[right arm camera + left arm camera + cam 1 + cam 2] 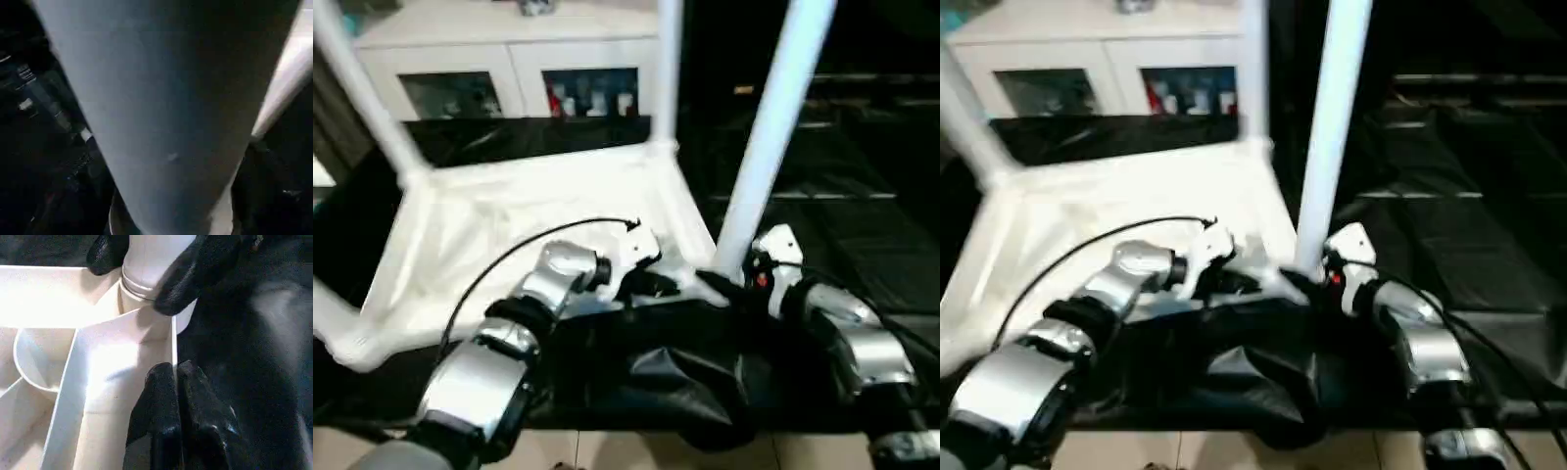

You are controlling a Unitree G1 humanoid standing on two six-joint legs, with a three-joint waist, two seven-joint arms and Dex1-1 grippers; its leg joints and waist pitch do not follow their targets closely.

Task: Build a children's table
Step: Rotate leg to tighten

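The white children's table lies upside down on a black cloth, its ribbed underside [509, 235] facing up. Four legs stand in corner sockets: far left [362, 88], far right [668, 69], near left and near right [769, 127]. My right gripper [729, 284] is shut around the base of the near right leg [166, 98], one black finger [195, 274] on each side just above the socket. My left gripper [177, 377] is shut on the table top's thin rim wall beside that corner. The near left corner [357, 348] holds a leg.
A white cabinet with glass doors [509, 59] stands behind the table. The black cloth [675, 382] bunches up under my forearms at the front. Dark shelving [862, 147] lies to the right. A cable [509, 255] arcs over my left forearm.
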